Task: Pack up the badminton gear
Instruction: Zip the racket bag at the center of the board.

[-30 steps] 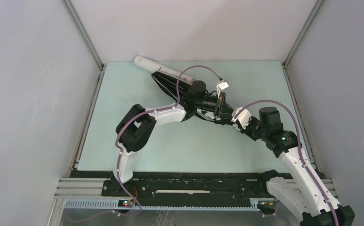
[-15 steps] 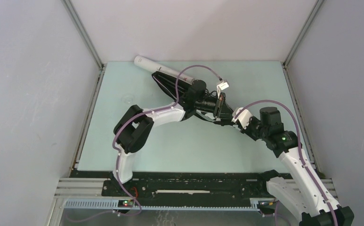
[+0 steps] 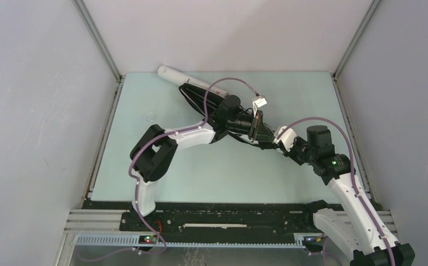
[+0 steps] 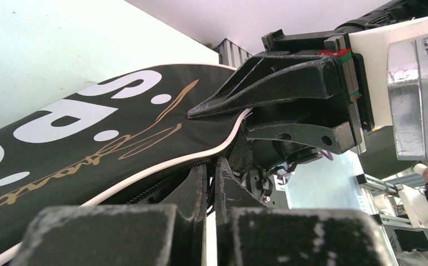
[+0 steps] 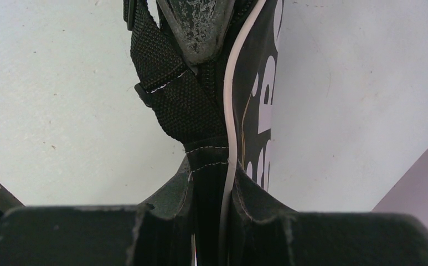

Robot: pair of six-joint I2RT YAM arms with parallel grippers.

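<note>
The black bag [image 3: 191, 95] lettered in white [image 4: 78, 119] lies slanted across the table's middle. The long white tube [image 3: 181, 77] lies at its far end. My left gripper [image 3: 255, 126] is shut, its tips [image 4: 211, 164] right at the zipper line under the bag's white piping. What they pinch is too small to make out. My right gripper [image 3: 274, 139] is shut on the bag's narrow end [image 5: 211, 169], by the woven strap [image 5: 173, 100], and holds that end off the table. The two grippers nearly touch.
Grey walls and metal posts [image 3: 98, 44] close in the pale green table [image 3: 145, 166] on three sides. A small white tag [image 3: 261, 102] hangs on the left arm's purple cable. The black base rail [image 3: 217, 219] runs along the near edge.
My left gripper has stayed shut and shifted slightly left along the bag. Its elbow swung a little left. The right arm holds its place.
</note>
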